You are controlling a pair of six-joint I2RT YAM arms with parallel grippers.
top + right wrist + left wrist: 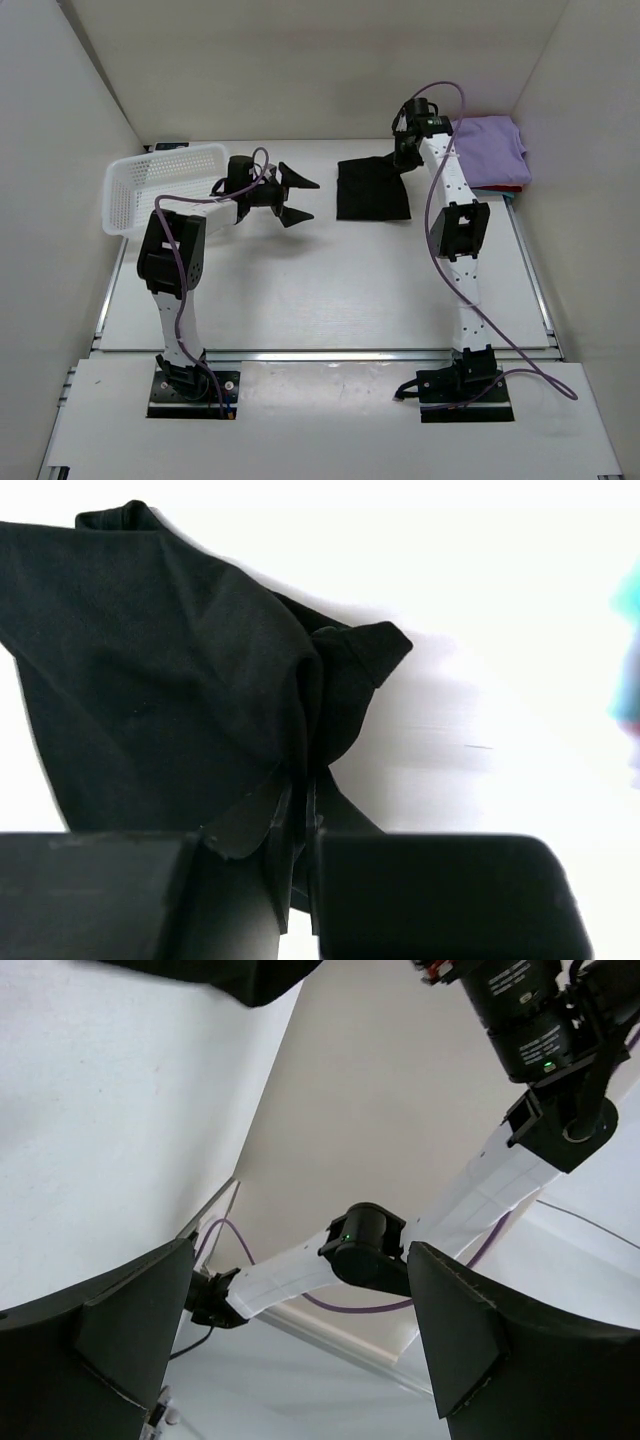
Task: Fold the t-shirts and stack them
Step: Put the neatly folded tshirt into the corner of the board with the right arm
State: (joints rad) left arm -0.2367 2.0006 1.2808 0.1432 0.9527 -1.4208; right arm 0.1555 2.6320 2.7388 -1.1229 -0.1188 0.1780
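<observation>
White worktop [330, 300], boxed in by plain white walls [300, 60]. Black t-shirt [372, 188] lying mid-back, right edge pinched tight in right gripper [297, 815]. Left gripper [299, 199] spread wide, just left of it.

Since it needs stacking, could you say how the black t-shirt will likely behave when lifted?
Probably floppy: the black t-shirt bunches into creases where the right tool pinches it. Thin cloth, so likely light; its folds may fall open.

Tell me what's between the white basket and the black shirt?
The left gripper, open and empty, sits between basket and black shirt, seen from the top view.
</observation>
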